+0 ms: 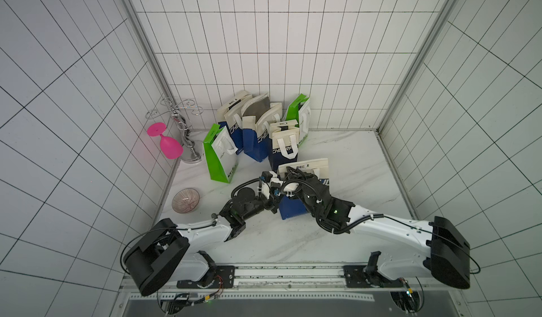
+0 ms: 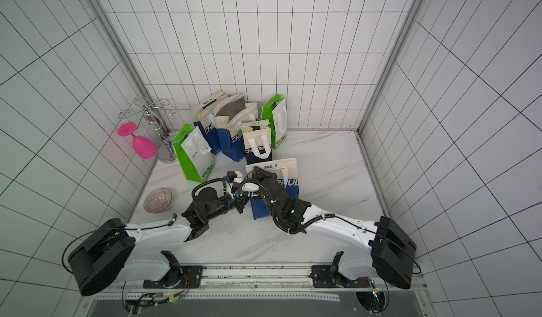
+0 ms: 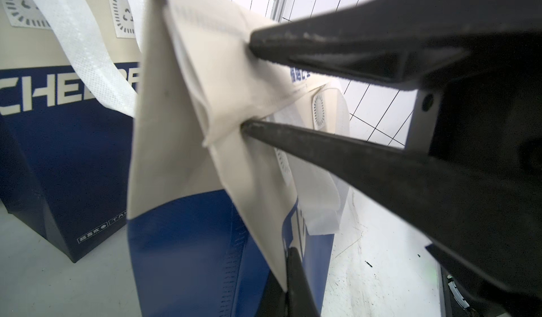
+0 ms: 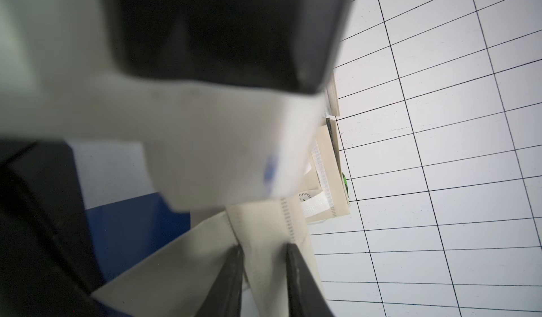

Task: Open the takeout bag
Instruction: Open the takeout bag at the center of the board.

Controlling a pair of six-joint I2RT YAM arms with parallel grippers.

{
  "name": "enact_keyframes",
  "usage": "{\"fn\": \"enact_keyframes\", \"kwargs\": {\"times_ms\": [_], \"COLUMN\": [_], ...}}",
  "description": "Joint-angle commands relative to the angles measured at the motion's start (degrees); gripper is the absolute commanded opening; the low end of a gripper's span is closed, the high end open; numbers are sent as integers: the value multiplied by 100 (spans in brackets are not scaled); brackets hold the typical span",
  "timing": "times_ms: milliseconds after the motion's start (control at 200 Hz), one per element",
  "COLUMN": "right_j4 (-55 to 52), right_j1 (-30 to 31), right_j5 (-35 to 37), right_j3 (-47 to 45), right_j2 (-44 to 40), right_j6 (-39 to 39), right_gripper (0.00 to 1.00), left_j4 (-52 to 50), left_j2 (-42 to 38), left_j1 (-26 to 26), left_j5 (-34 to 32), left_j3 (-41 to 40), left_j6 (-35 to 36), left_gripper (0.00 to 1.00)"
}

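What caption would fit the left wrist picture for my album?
Two black fingers pinch the cream top edge of a blue takeout bag.

The left arm (image 1: 202,230) and right arm (image 1: 393,230) are clad in white shells with black joints; black cables (image 1: 356,223) are routed along them. Dark tapered fingers (image 3: 352,45) are seen on the left end effector (image 3: 246,85).

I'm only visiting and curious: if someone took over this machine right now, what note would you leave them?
Left gripper: shut on the folded cream top edge of the takeout bag.
Right gripper: fingers straddle another cream fold there; firm grip unclear.
Bag stands on the table, in front of the other bags.
Done: both grippers are at the top.
Left to do: pull the sides apart; mouth not yet open.
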Motion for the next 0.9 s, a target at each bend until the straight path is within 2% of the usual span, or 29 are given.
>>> {"fn": "enact_keyframes", "kwargs": {"times_ms": [0, 205, 330, 530, 895], "right_j4": [130, -377, -1103, -1923, -2972], "right_j1": [-156, -334, -486, -728, -1201], "right_j5": [100, -250, -592, -853, -1244], "right_j3": [-43, 304, 665, 1214, 2094], "right_j2": [72, -165, -321, -453, -484], "right_j6": [128, 858, 1435, 2087, 2542], "right_gripper": [20, 8, 0, 0, 0], "left_j4": [97, 66, 35, -56, -240], "left_j2": [-80, -84, -81, -107, -177], "left_j1": [-72, -74, -68, -69, -72], "left_j5": [365, 345, 319, 251, 108], "left_j3": [40, 15, 37, 33, 9], "left_j6": [52, 86, 104, 131, 170], "left_gripper": [0, 0, 0, 0, 0]}}
